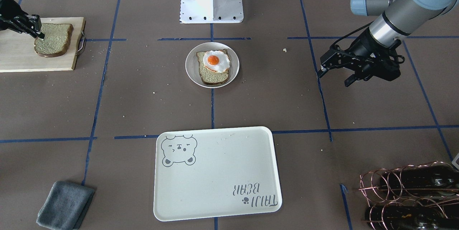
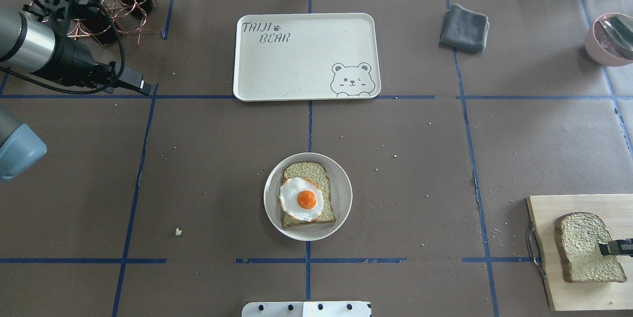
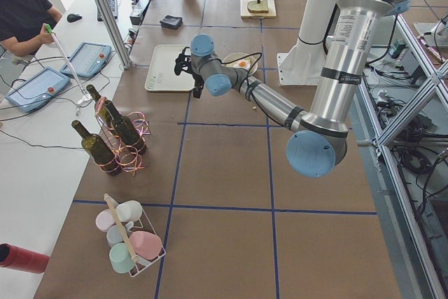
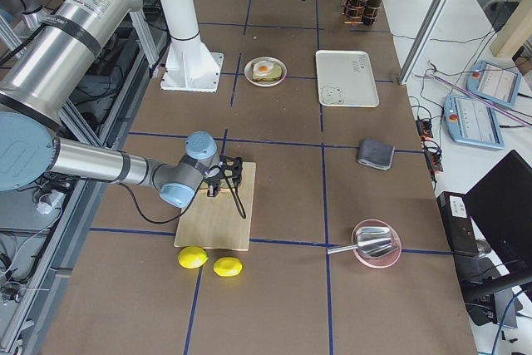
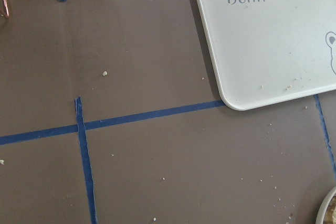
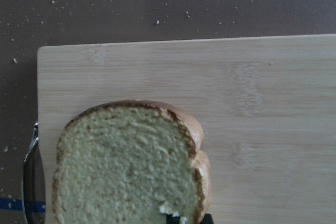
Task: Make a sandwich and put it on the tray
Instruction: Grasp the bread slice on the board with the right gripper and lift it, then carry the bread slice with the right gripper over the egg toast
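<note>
Smooth cream tray [image 1: 215, 172] | porous bread slice [image 1: 55, 38] on wooden board [image 1: 18, 57] | left gripper [image 1: 334, 78] jaws apart (right gripper [image 1: 39, 29] jaws: cannot tell)

Overhead sits behind the base [image 2: 306, 309], looking forward and down: plate [image 2: 344, 193] near, tray [image 2: 306, 55] far. Front camera faces back at it, steeply down, so that order flips. Two side cameras look along the table [image 3: 224, 166] from either end, high and distant, both catching plate and tray. Left wrist hangs close over the tray's corner; right wrist, tighter, over board [image 6: 262, 103] and bread [image 6: 126, 166].
</note>
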Controlling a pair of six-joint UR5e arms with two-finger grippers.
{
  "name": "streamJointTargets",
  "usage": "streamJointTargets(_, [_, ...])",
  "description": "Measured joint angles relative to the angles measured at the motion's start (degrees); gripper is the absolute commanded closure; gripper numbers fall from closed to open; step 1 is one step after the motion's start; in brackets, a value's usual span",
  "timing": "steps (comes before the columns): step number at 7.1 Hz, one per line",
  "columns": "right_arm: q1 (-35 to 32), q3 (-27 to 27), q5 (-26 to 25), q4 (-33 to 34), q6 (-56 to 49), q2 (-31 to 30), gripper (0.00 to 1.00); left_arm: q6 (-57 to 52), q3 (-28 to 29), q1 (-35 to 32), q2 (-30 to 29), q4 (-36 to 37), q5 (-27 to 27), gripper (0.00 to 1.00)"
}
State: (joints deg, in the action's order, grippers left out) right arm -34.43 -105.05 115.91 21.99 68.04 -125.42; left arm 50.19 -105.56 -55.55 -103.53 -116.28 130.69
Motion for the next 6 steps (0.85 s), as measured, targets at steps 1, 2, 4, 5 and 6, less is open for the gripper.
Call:
streamJointTargets(1, [-0.5,-1.1,0.1,-0.1,0.0,0.1,1.00,0.0,0.0,0.0,0.0,0.0,0.0,0.00])
streamJointTargets(2, [-1.8,-2.5,1.0,-0.1,0.1,0.6,1.00,0.0,0.0,0.0,0.0,0.0,0.0,0.00])
streamJointTargets(4, [-7.5,-5.1,5.8,-0.1,0.1,1.9,1.00,0.1,0.0,0.0,0.0,0.0,0.0,0.00])
streamJointTargets(5, [-10.6,-5.7,8.2,0.2,0.3,4.2,1.00,0.1,0.1,0.0,0.0,0.0,0.0,0.00])
streamJointTargets(6, [-13.3,-6.0,10.8,1.9,0.4,7.8,1.00,0.3,0.1,0.1,-0.1,0.0,0.0,0.00])
